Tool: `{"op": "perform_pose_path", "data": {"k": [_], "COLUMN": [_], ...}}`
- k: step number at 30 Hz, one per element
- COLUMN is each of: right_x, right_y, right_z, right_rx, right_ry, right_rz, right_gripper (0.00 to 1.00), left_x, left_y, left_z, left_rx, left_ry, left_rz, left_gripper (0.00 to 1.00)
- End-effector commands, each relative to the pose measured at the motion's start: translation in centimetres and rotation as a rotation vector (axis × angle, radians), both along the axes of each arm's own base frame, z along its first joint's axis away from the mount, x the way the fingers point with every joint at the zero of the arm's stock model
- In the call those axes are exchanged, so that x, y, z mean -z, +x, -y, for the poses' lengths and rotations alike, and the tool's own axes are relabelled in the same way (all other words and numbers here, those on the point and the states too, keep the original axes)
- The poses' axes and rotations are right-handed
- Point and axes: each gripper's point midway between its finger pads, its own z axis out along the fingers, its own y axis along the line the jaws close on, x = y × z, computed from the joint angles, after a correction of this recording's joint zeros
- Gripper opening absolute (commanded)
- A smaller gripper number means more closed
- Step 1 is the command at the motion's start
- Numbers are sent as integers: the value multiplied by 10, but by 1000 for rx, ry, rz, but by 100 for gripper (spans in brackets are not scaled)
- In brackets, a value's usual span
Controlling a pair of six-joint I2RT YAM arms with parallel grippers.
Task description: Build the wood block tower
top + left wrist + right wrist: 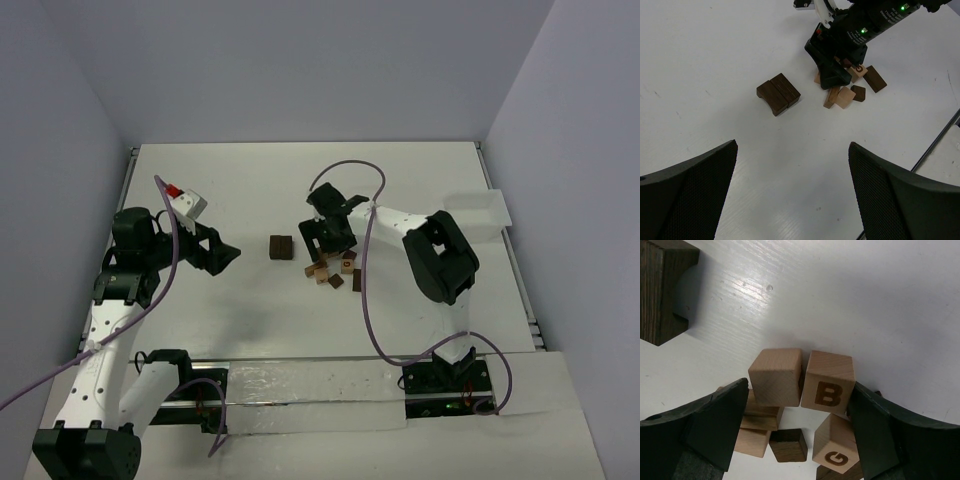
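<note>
From above, the white bench [250, 190] carries the wood blocks [331, 273] as a loose cluster near its middle, a little toward the right edge. None of them is stacked. Two dark brown blocks sit side by side apart, just left of the cluster. The right pincer [318, 243] hangs low over the cluster's far-left side. The left pincer [224, 256] is well to the left of the dark brown blocks with its jaws apart and nothing between them.

From the left wrist, the left pincer [794, 192] shows two wide-spread fingers [692, 195] over bare bench. Ahead lie the dark brown blocks [779, 93] and, beyond them, the right pincer [834, 75] down among the wood blocks [845, 96].

From the right wrist, the right pincer [799, 415] has its jaws apart around two cubes resting side by side on the bench. These are a plain cube [775, 376] and a B cube [829, 382], and they touch each other. Each finger [715, 425] sits right at a cube's outer side, and I cannot tell whether they press. Nearer the camera lie a G cube [837, 446], a small dark piece [788, 445] and tan pieces [758, 432]. A dark brown block [662, 290] is at the upper left.
</note>
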Motion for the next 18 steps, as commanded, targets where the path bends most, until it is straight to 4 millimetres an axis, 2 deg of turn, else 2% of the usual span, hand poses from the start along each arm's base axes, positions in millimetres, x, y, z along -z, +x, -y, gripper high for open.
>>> {"op": "perform_pose_path", "data": {"k": [1, 13, 18], "right_x": [-13, -21, -23], "right_y": [10, 18, 13], "right_z": [-8, -5, -5], "right_rx": [3, 51, 94], "right_ry": [3, -21, -22], "right_rz": [42, 64, 32], "right_gripper": [84, 79, 70], "left_x": [-10, -9, -9], "left_y": [3, 3, 4], "left_z": [-1, -1, -2], "left_rx": [-8, -9, -16], "left_ry": [-8, -9, -7], "left_rz": [49, 49, 50], "left_gripper": [97, 97, 97]}}
